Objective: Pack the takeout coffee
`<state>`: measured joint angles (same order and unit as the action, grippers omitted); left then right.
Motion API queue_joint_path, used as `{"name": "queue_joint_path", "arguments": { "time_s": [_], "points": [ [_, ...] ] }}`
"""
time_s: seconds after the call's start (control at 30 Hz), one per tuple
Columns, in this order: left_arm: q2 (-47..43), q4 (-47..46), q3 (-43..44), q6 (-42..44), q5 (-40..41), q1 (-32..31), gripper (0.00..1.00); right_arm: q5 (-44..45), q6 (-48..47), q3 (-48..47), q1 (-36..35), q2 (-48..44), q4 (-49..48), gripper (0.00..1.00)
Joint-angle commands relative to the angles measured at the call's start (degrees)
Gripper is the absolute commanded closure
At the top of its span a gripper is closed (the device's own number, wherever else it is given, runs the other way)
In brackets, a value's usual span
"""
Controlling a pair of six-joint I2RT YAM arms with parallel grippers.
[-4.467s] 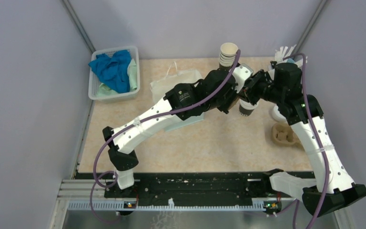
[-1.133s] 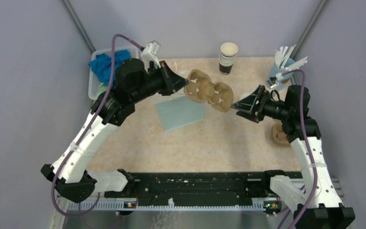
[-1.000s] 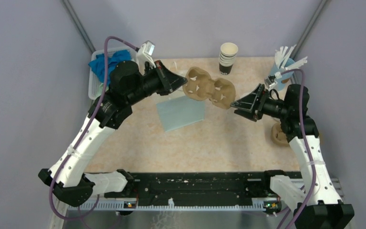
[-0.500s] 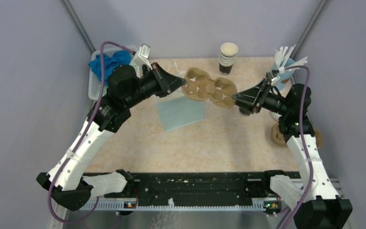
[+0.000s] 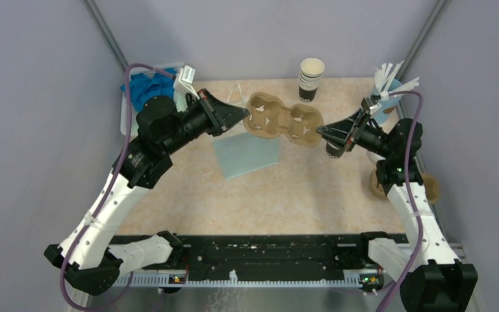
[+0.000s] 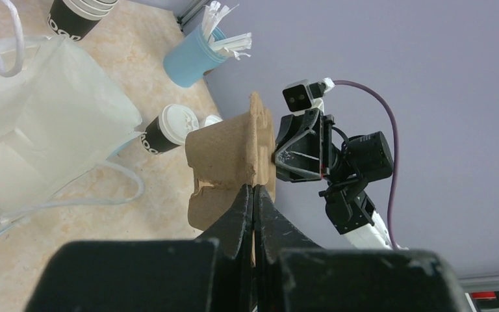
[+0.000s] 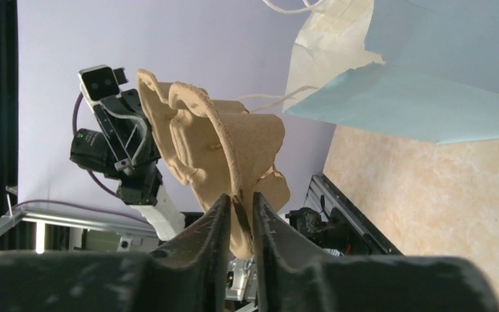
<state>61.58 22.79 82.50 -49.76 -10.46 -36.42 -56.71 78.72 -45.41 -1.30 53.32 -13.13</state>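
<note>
The takeout coffee (image 6: pixel 169 128), a dark cup with a white sip lid, stands on the table at the right; in the top view it (image 5: pixel 332 151) is mostly hidden under my right gripper. A brown cardboard cup carrier (image 5: pixel 282 120) hangs in the air above mid-table, held at both ends. My left gripper (image 5: pixel 247 116) is shut on its left rim, seen edge-on in the left wrist view (image 6: pixel 253 188). My right gripper (image 5: pixel 318 131) is closed on its right rim (image 7: pixel 240 196). The carrier (image 7: pixel 214 143) holds no cups.
A stack of lidless cups (image 5: pixel 310 78) stands at the back. A blue cup of white stirrers (image 5: pixel 386 91) is at back right. A pale blue bag (image 5: pixel 247 153) with white handles lies mid-left. A bin of blue cloth (image 5: pixel 146 91) sits far left. Another carrier (image 5: pixel 422 188) lies at the right edge.
The left gripper has moved up and slightly toward the back, while the right has stayed almost still. Earlier both arms were bunched over the coffee cup; the left arm has since swung out to the left.
</note>
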Motion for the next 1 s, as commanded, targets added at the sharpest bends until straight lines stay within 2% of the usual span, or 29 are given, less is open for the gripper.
{"name": "queue_joint_path", "arguments": {
  "time_s": [0.0, 0.1, 0.17, 0.23, 0.3, 0.37, 0.43, 0.57, 0.63, 0.7, 0.83, 0.97],
  "points": [
    [-0.7, -4.2, -0.9, -0.7, 0.4, 0.3, 1.00, -0.2, 3.6, 0.4, 0.5, -0.5, -7.7, 0.87],
    [-0.7, -3.1, -1.0, -0.5, 1.0, 0.2, 1.00, -0.2, 4.4, -0.3, 0.5, 0.2, -8.4, 1.00],
    [-0.7, -0.5, -0.4, 0.1, 2.6, 0.3, 0.98, -0.1, 3.7, -1.9, 0.5, 1.0, -7.2, 1.00],
    [-0.7, 3.9, 1.2, 1.3, 5.8, 0.3, 0.75, 0.0, 1.3, -4.8, 0.5, 2.2, -3.6, 1.00],
    [-0.3, 8.9, 3.7, 2.9, 9.1, 0.3, 0.52, 0.3, -5.0, -9.8, 0.5, 4.0, 4.3, 1.00],
    [0.3, 13.8, 6.6, 5.4, 12.9, 0.3, 0.40, 0.7, -12.6, -15.8, 0.4, 6.3, 13.5, 1.00],
    [1.1, 19.5, 9.6, 6.9, 17.0, 0.3, 0.33, 1.1, -17.9, -20.6, 0.4, 8.5, 20.0, 1.00],
    [2.8, 25.3, 12.7, 11.2, 20.4, 0.3, 0.23, 1.8, -24.7, -27.7, 0.4, 13.0, 27.5, 1.00],
    [4.7, 27.5, 14.2, 13.0, 20.0, 0.4, 0.16, 3.5, -30.1, -31.9, 0.3, 15.1, 33.9, 1.00],
    [7.6, 30.5, 16.6, 12.8, 19.3, 0.4, 0.14, 5.4, -35.6, -36.6, 0.3, 17.2, 40.1, 1.00],
    [12.9, 33.7, 19.2, 12.1, 16.4, 0.4, 0.16, 9.0, -43.4, -43.9, 0.3, 20.9, 49.3, 1.00],
    [16.1, 34.9, 19.8, 12.0, 16.0, 0.4, 0.18, 10.1, -45.8, -46.7, 0.1, 22.6, 51.9, 1.00]
  ]
}}
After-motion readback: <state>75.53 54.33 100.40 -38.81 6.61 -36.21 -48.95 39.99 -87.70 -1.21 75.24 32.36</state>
